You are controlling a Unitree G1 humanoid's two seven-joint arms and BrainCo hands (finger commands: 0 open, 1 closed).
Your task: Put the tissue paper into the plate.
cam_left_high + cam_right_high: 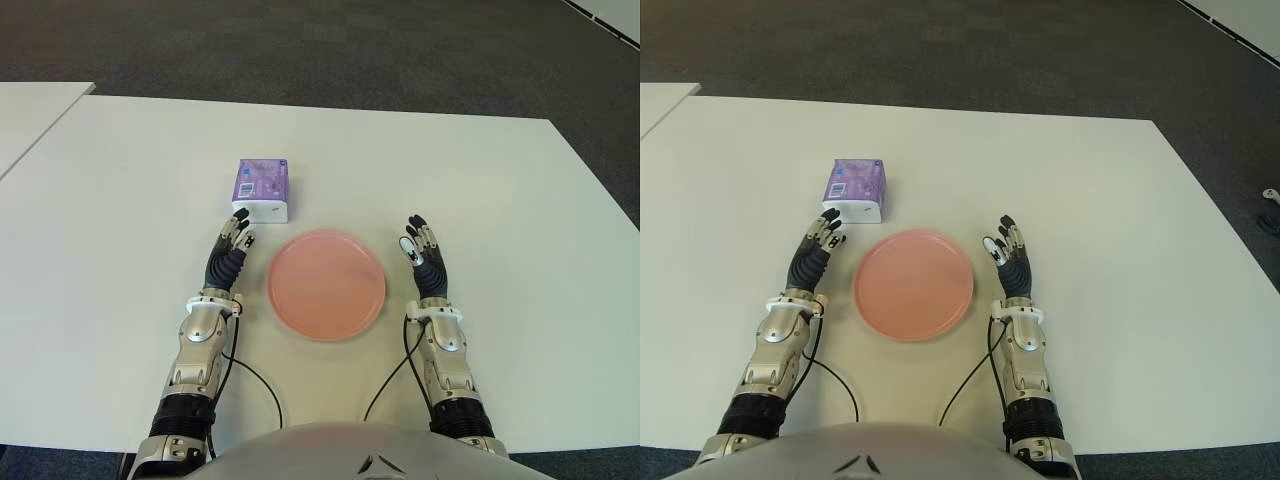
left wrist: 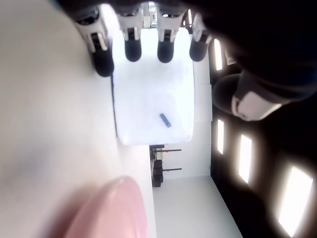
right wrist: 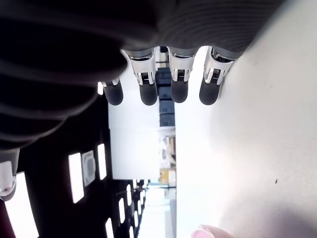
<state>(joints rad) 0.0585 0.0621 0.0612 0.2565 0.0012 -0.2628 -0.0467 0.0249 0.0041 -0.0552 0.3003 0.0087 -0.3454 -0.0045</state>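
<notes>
A purple and white tissue pack (image 1: pixel 262 189) lies on the white table (image 1: pixel 120 220), just beyond the round pink plate (image 1: pixel 326 283). My left hand (image 1: pixel 231 245) shows left of the plate, its open fingers pointing at the pack's white near end (image 2: pixel 153 101) with a small gap between them. The pack fills the space just past the fingertips (image 2: pixel 132 49) in the left wrist view. My right hand (image 1: pixel 423 248) shows to the right of the plate, fingers straight and holding nothing. The plate has nothing on it.
A second white table (image 1: pixel 30 105) stands at the far left, right up against mine. Dark carpet (image 1: pixel 330 50) lies past the table's far edge. The plate's rim (image 3: pixel 208 231) shows as a pink sliver in the right wrist view.
</notes>
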